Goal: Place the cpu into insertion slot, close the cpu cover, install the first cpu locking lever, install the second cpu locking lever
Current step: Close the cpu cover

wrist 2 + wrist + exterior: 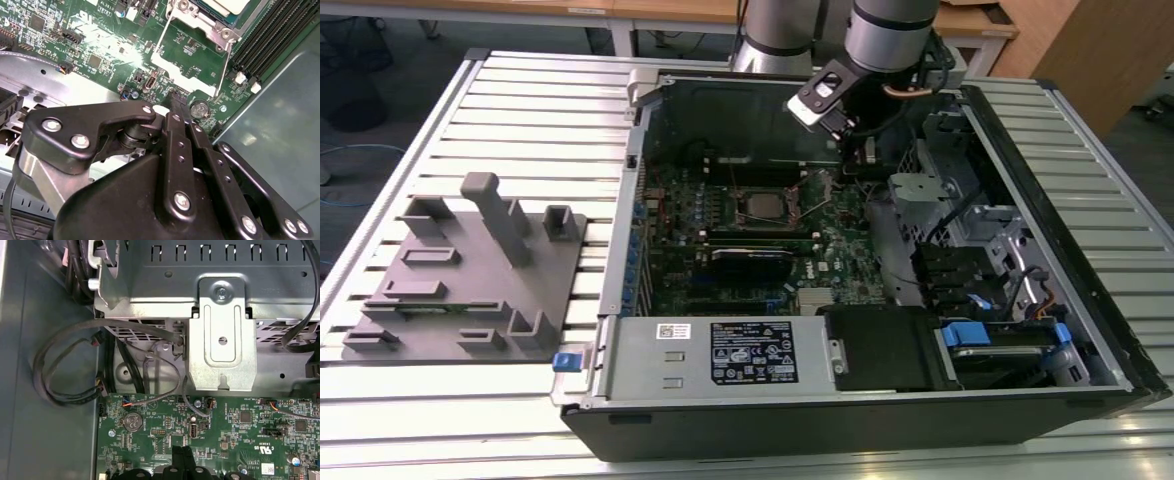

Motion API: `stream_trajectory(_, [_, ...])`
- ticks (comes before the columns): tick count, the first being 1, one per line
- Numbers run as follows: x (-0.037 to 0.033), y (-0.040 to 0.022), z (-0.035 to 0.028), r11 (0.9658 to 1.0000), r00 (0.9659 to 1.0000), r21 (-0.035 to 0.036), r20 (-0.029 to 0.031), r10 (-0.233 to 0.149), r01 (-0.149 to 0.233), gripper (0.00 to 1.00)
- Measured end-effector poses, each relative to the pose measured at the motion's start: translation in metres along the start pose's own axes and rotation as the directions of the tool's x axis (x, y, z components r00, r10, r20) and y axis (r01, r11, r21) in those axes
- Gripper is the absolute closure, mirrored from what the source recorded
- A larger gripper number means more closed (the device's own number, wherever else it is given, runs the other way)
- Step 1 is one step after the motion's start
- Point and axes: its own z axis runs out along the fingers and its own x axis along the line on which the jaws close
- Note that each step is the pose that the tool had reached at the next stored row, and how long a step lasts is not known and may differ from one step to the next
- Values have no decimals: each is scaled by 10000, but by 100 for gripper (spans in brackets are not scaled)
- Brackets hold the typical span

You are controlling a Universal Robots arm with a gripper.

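Observation:
The cpu (759, 204) lies flat in the insertion slot (738, 190) in the middle of the green board; its silver top (226, 4) shows in the second wrist view. The cpu cover (201, 23) seems to lie down around it as a silver frame. Two thin wire locking levers (159, 42) (228, 65) run out from the socket toward my fingers. My gripper (857, 160) hangs low over the board, off the socket on the exterior view's right. In both wrist views the black fingertips (177, 99) (182, 454) are pressed together, with nothing between them.
A silver drive-cage bracket (222, 340) and loose cables (65, 385) stand close by the gripper. A coin battery (200, 108) and the black memory slots (270, 30) lie nearby, bounded by the case wall (280, 130). A grey fixture (467, 270) sits on the slatted table outside the case.

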Motion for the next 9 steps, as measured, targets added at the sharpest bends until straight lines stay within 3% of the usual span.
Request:
stream_trajectory(7, [0, 1, 45, 10000, 9999, 27, 148, -7, 7, 89])
stream_trajectory(9, [-1, 1, 45, 10000, 9999, 28, 154, -8, 7, 89])
